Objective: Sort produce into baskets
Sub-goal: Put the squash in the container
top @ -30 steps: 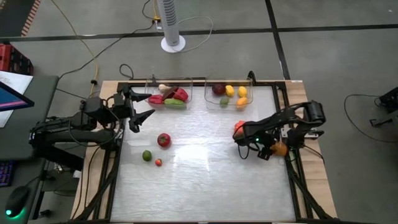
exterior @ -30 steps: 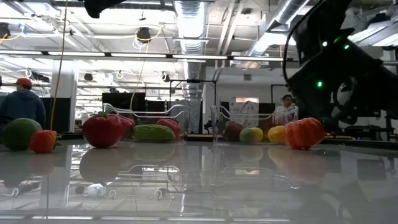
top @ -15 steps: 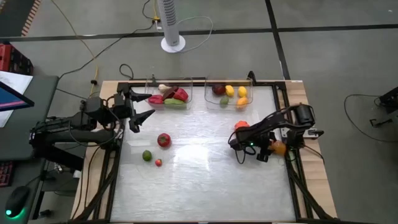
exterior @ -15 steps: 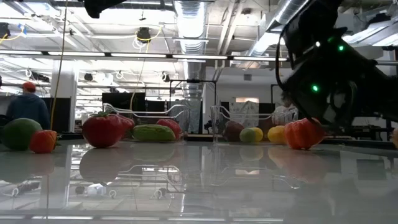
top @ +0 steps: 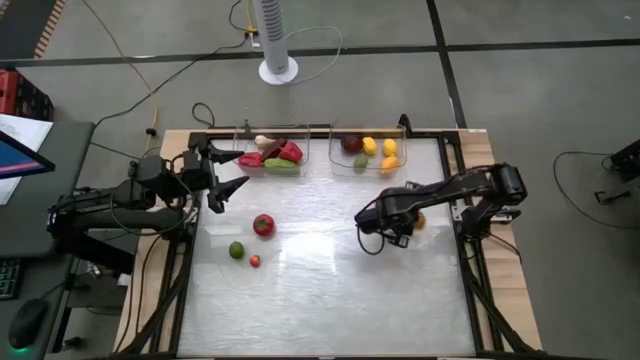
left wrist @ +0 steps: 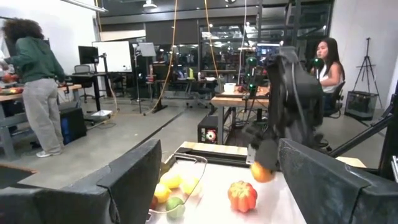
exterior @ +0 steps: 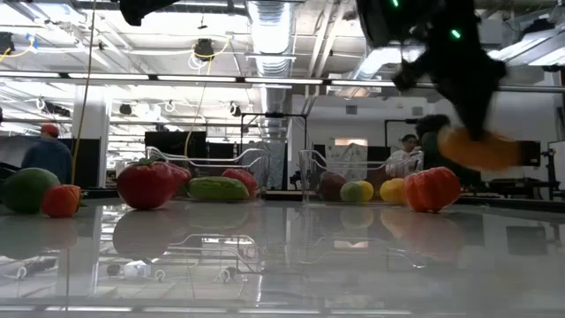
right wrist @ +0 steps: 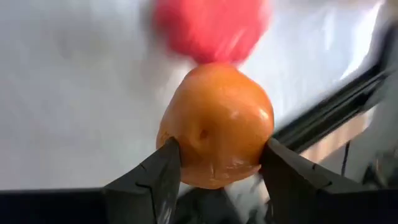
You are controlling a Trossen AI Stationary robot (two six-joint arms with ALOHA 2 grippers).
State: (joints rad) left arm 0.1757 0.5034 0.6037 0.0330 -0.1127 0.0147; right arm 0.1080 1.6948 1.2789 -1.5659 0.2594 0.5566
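A: Orange fruit (right wrist: 216, 126) is up off the table, pinched between the right gripper (right wrist: 217, 163) fingers, riding near the table's right edge, short of the far-edge bins.

B: It's round and glossy, and held only at its sides. My guess is that a quick swing could roll it out.

A: And the orange-red pepper (exterior: 432, 189) sits right below it, so a dropped fruit could knock that one off the right edge.

B: The right-hand bin (top: 343, 162) already holds several pieces. Released from too high, the fruit may bounce off them and over the rim.

A: Left gripper (top: 232, 168) hangs wide open, holding nothing, at the table's left edge beside the left bin (top: 300, 158). The tomato (top: 263, 225), lime (top: 236, 250) and small red one (top: 254, 261) lie unsorted near it.
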